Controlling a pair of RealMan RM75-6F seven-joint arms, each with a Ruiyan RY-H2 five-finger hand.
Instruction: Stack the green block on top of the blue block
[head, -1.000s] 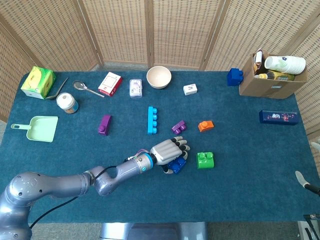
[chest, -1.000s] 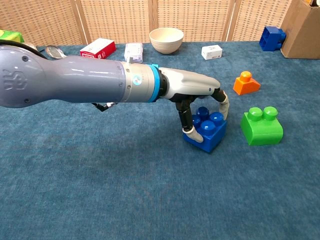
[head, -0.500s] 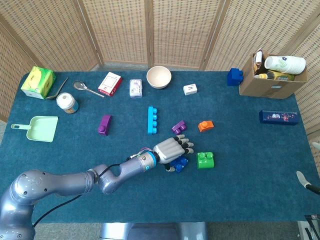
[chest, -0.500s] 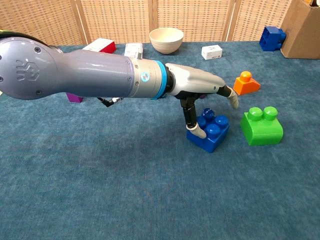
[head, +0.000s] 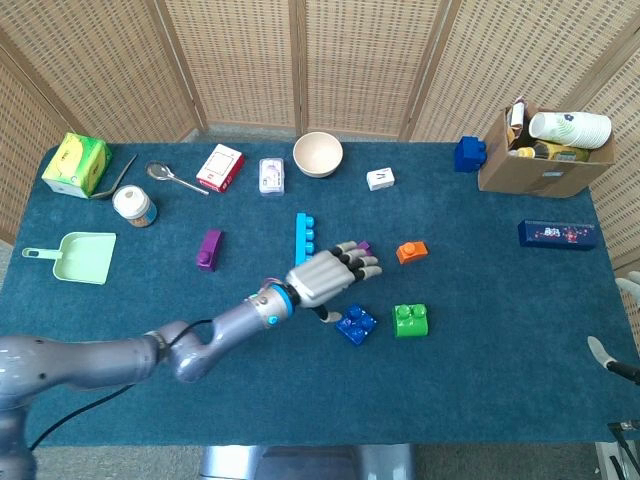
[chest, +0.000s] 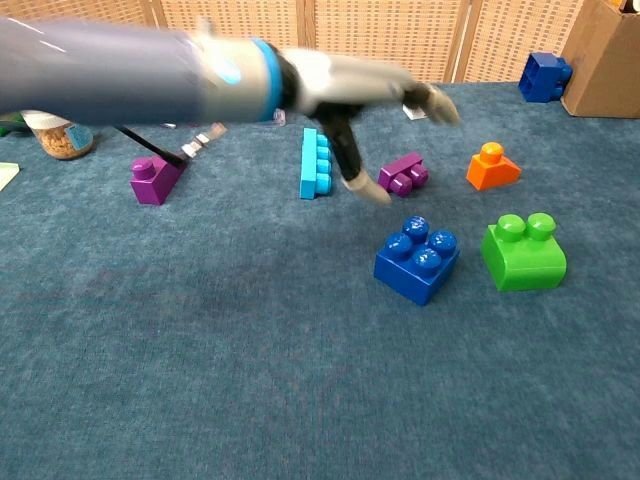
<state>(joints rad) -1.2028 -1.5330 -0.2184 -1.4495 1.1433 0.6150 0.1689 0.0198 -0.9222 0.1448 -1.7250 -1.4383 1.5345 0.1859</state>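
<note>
The left hand (head: 325, 272) hangs above the blue-carpeted surface (head: 480, 380), fingers spread apart and holding nothing; in the chest view it is blurred, with one finger pointing down toward the cloth beside a small purple block (chest: 404, 172). The blue block (head: 356, 324) sits on the surface just right of and nearer the robot than the hand, free of it, studs up and turned at an angle. The green block (head: 411, 320) rests just right of the blue block, a narrow gap between them, its two studs up. Farther back lie an orange block (head: 411, 251), a long cyan brick (head: 304, 240) and a purple block (head: 209, 248) to the left. Along the far edge stand a white bowl (head: 318, 153), a red-and-white box (head: 220, 167), a spoon (head: 175, 177), a jar (head: 133, 206) and a yellow-green carton (head: 75, 164); a pale green dustpan (head: 78, 257) lies at the left. A cardboard box (head: 545, 155) of cups stands at the far right with a dark blue block (head: 469, 153) beside it. Of the right hand (head: 612, 360) only a sliver shows at the right edge of the head view, and how its fingers lie cannot be told.
</note>
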